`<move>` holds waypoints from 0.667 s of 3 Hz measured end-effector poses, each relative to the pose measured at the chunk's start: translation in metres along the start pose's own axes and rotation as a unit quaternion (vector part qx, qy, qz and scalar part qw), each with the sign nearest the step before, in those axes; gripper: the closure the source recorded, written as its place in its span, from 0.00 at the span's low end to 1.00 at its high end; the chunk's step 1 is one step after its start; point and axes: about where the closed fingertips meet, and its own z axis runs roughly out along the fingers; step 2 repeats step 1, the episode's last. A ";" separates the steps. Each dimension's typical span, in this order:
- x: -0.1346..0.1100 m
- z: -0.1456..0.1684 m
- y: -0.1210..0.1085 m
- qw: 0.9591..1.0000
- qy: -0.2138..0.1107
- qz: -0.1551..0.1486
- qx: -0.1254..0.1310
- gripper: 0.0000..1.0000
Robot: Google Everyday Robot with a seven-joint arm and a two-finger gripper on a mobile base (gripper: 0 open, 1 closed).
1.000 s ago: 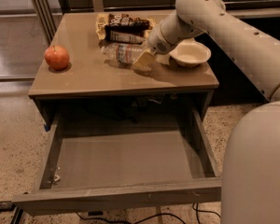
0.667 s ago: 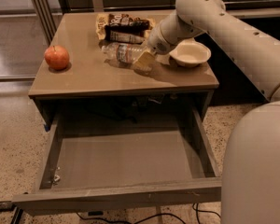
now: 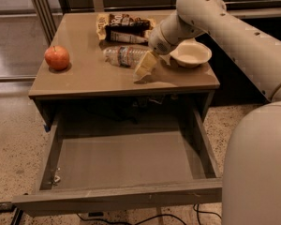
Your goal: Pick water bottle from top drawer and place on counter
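While the water bottle [image 3: 124, 56] is lying on the counter [image 3: 84, 76], we're seeing the gripper [image 3: 145, 67] at its end by the bowl [image 3: 191, 55]; it is fully open.

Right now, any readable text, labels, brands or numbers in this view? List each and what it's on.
No text here can be quoted.
On the snack bag at the back of the counter: pale lettering, too blurred to read.
On the water bottle lying on the counter: label band print, too small to read.
On the gripper, low over the counter beside the water bottle: no markings show.
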 end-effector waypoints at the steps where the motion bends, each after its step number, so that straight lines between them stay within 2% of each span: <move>1: 0.000 0.000 0.000 1.000 0.000 0.000 0.000 0.00; 2: 0.000 0.000 0.000 1.000 0.000 0.000 0.000 0.00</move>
